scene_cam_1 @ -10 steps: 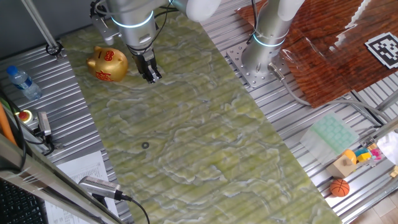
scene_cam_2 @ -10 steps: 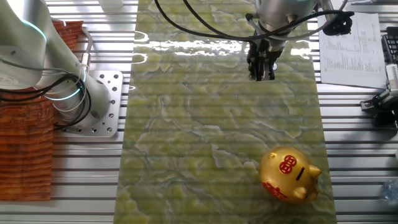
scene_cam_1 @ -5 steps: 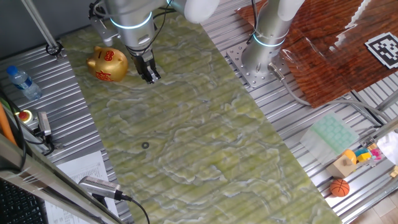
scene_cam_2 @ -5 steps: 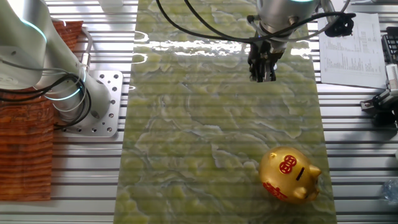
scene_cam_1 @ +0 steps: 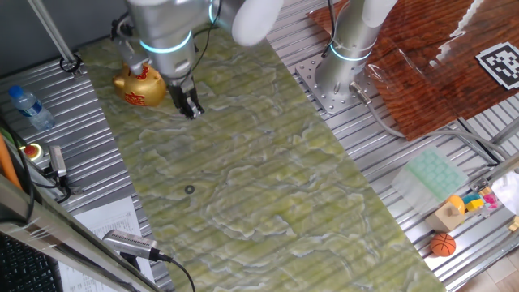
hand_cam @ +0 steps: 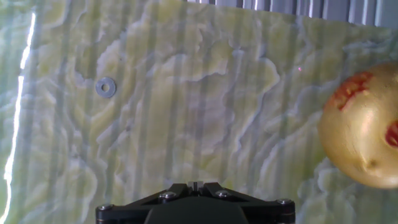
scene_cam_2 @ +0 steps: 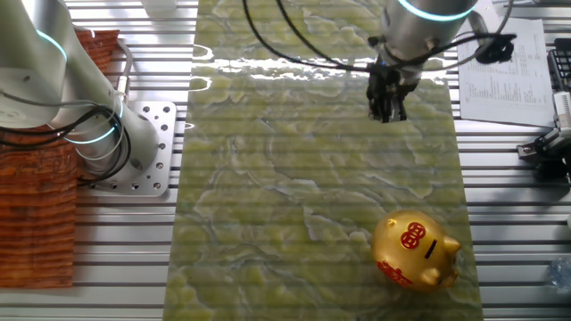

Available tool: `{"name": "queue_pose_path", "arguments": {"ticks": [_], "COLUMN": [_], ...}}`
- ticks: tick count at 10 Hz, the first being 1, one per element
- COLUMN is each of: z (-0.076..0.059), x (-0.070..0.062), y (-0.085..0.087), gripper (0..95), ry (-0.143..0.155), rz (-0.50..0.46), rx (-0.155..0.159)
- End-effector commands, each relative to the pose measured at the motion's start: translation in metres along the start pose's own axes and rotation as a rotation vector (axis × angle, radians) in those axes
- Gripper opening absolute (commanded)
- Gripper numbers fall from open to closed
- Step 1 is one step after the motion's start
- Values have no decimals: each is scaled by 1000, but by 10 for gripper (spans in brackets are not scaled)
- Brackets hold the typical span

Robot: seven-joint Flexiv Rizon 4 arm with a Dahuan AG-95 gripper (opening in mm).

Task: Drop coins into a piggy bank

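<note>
Fingers (scene_cam_1: 191,108): I see them hanging over the green marbled worktop (scene_cam_1: 268,195), pointing down; in the other fixed view (scene_cam_2: 389,109) they read as one dark cluster with no gap I can make out, and the hand view shows only the black mount at its bottom edge, so I cannot tell whether they are apart or together. I see nothing held between them.

Piggy bank (scene_cam_1: 139,86): I find the shiny gold pig just beside the fingers in one fixed view, partly covered by the arm; in the other fixed view (scene_cam_2: 415,251) it stands upright on the worktop, apart from the fingers, red markings on its side and a dark slot on top. In the hand view (hand_cam: 364,130) it fills the right edge, to the right of the fingers' line.

Coin (scene_cam_1: 189,190): I see one small dark disc lying flat on the worktop, well apart from the fingers and from the pig. In the hand view (hand_cam: 106,87) it shows as a grey ring, ahead and to the left of the fingers.
</note>
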State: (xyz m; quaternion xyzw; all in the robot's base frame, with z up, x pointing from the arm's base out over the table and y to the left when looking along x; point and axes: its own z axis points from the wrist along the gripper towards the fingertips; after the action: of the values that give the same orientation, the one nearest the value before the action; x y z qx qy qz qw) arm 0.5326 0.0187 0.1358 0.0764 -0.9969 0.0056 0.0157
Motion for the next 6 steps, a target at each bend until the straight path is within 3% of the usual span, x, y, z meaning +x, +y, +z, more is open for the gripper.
{"name": "queue_pose_path", "arguments": {"ticks": [1,6], "z": [3,24], "x": [-10,-36], "y": [11,27], "gripper": [0,0], "ry": [5,8], "rz": [-11,-74], "rx": [1,-1]}}
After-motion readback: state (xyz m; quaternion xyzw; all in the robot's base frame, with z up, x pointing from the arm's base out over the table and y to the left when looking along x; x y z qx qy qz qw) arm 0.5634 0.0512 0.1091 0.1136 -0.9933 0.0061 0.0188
